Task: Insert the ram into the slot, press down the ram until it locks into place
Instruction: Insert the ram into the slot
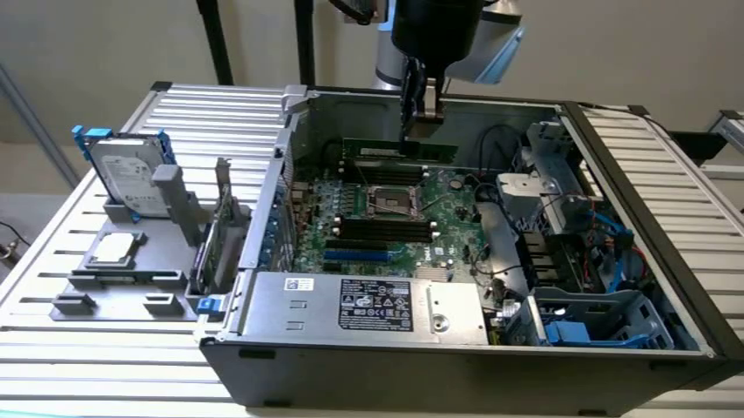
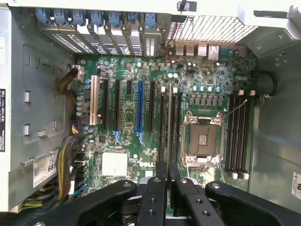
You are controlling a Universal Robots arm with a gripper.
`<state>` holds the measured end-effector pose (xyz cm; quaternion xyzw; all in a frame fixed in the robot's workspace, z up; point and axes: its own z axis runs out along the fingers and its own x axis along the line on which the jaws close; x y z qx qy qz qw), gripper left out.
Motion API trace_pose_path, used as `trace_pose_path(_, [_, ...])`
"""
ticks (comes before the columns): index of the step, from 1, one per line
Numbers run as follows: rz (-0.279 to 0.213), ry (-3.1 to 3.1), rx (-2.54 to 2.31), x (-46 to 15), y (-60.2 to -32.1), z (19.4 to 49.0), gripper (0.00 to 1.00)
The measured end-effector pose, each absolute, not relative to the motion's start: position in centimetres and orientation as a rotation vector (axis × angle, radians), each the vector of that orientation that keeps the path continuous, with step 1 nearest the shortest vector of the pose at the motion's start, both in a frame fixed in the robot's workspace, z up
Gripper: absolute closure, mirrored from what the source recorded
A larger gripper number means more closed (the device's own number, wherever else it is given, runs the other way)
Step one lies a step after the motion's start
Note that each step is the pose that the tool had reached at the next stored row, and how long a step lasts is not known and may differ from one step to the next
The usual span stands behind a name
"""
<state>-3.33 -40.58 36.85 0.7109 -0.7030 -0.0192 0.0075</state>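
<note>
My gripper (image 1: 416, 131) hangs over the open computer case, shut on the top edge of the ram (image 1: 389, 150), a long green stick held level above the motherboard (image 1: 448, 196). In the wrist view the ram (image 2: 168, 122) shows edge-on as a thin pale line running out from between my fingers (image 2: 160, 176). It lies along the bank of black memory slots (image 2: 161, 127) beside the CPU socket (image 2: 203, 136), still above them. A second bank of slots (image 2: 237, 132) sits on the socket's other side. In the exterior view the nearer slot bank (image 1: 384, 228) lies below the CPU socket (image 1: 389, 198).
The case walls (image 1: 291, 131) ring the board. A power supply (image 1: 384, 305) sits at the near side, and a drive cage (image 1: 593, 318) with cables stands at the exterior view's right. A hard drive (image 1: 128, 174) stands on a grey fixture at the exterior view's left. A blue slot (image 2: 139, 108) lies among the expansion slots.
</note>
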Motion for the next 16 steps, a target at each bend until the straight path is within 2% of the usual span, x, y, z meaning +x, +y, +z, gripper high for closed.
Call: trace_pose_path(16, [-0.060,-2.231,2.191,-3.9,-40.6,33.9,0.87])
